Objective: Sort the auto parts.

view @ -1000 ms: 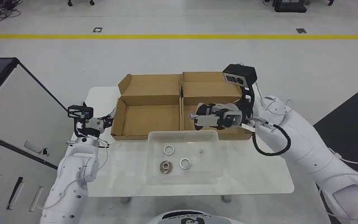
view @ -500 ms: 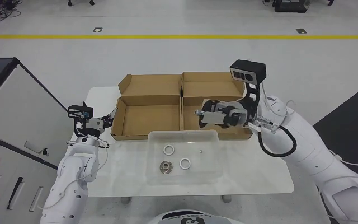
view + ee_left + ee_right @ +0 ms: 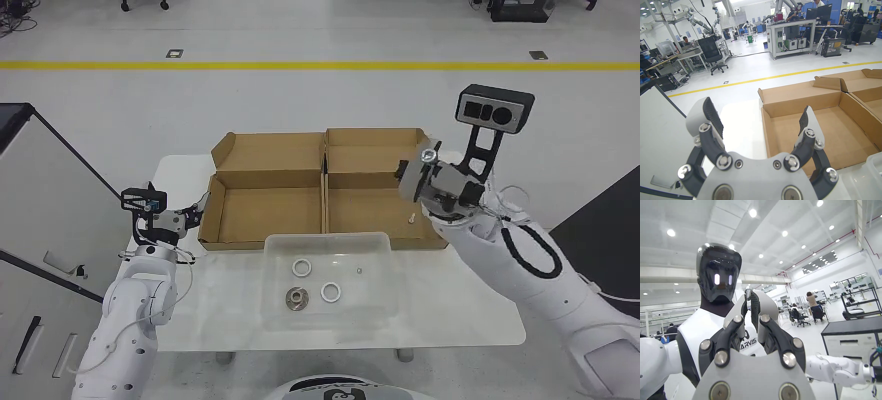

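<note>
Small threaded metal part (image 3: 748, 294) is pinched at the very tips of the right gripper (image 3: 749, 299), fingers closed to a sliver around it. That gripper hangs raised above the right side of the right cardboard box (image 3: 372, 165), tips turned up away from the table. A small pale piece (image 3: 410, 215) lies on that box's floor near its right wall. The left cardboard box (image 3: 262, 215) touches it on the left. Left gripper (image 3: 761, 121) is spread wide, holding nothing, low just left of the left cardboard box. Nearer, a clear bin (image 3: 275, 243) holds a far white ring (image 3: 302, 267), a near white ring (image 3: 331, 292) and a round metal part (image 3: 295, 297). White table (image 3: 460, 300), pale floor, yellow line (image 3: 300, 65) far behind.
</note>
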You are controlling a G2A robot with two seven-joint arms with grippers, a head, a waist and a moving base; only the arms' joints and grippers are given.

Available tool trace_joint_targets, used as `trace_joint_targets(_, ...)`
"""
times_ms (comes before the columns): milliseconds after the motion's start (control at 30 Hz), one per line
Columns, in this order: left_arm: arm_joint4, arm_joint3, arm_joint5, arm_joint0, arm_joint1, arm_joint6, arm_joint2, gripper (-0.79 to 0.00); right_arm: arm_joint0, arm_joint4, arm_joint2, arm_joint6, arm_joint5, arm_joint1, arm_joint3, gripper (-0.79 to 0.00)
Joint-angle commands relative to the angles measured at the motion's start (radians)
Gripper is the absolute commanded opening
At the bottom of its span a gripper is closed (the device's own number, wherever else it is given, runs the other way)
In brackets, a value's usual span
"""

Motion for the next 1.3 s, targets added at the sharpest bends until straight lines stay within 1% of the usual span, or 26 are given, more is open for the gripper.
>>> trace_joint_targets(0,0.000,0.000,0.000,0.000,0.000,0.000,0.000,0.000,-0.001,0.008,0.005,0.000,0.000,-0.008,-0.003,-0.785)
trace_joint_targets(400,0.000,0.000,0.000,0.000,0.000,0.000,0.000,0.000,-0.016,0.045,0.042,0.001,0.001,-0.052,-0.026,-0.785)
trace_joint_targets(567,0.000,0.000,0.000,0.000,0.000,0.000,0.000,0.000,-0.021,0.040,0.062,0.031,0.031,-0.067,-0.014,-0.785)
trace_joint_targets(800,0.000,0.000,0.000,0.000,0.000,0.000,0.000,0.000,-0.035,-0.019,0.115,0.099,0.099,-0.074,0.018,-0.785)
trace_joint_targets(1000,0.000,0.000,0.000,0.000,0.000,0.000,0.000,0.000,-0.045,-0.102,0.162,0.172,0.172,-0.072,0.055,-0.785)
trace_joint_targets(1267,0.000,0.000,0.000,0.000,0.000,0.000,0.000,0.000,-0.069,-0.117,0.205,0.191,0.191,-0.076,0.048,-0.785)
